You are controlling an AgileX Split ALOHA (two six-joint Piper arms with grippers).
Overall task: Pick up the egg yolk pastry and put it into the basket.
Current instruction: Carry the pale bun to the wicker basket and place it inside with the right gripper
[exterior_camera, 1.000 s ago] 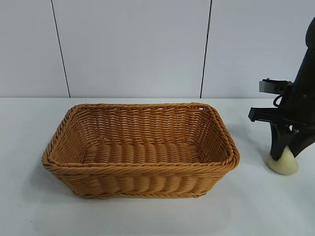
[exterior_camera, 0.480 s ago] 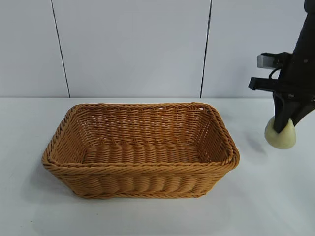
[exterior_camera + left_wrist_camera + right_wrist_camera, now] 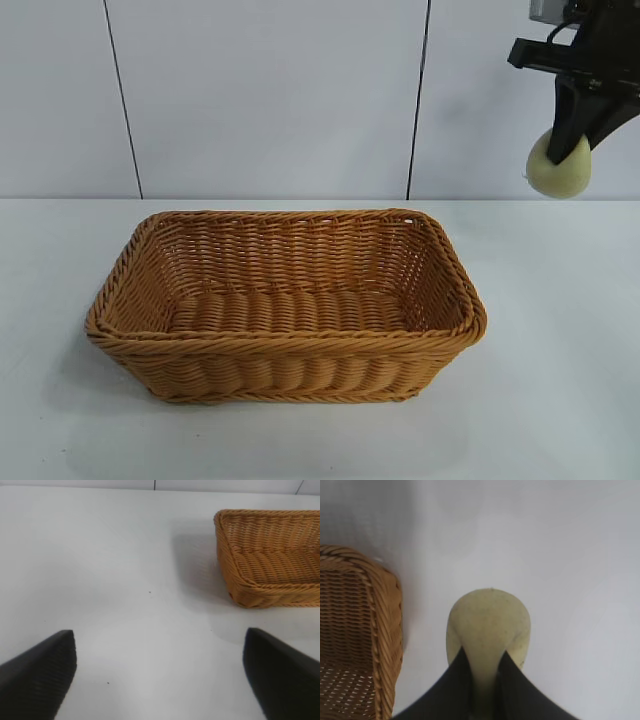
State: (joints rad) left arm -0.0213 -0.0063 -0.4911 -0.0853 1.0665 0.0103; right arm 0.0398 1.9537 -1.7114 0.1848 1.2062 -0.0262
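On the white table (image 3: 560, 400): one woven wicker basket (image 3: 285, 345), orange-brown, nothing inside it. High to its right, clear of the tabletop: my right gripper (image 3: 572, 150), fingers pinched narrowly on the egg yolk pastry (image 3: 558, 170), pale cream, hanging beside the basket rather than over it. My left gripper (image 3: 160, 672): fingers spread wide, holding nothing, high over bare table; seen only in its own wrist view, basket corner beyond.
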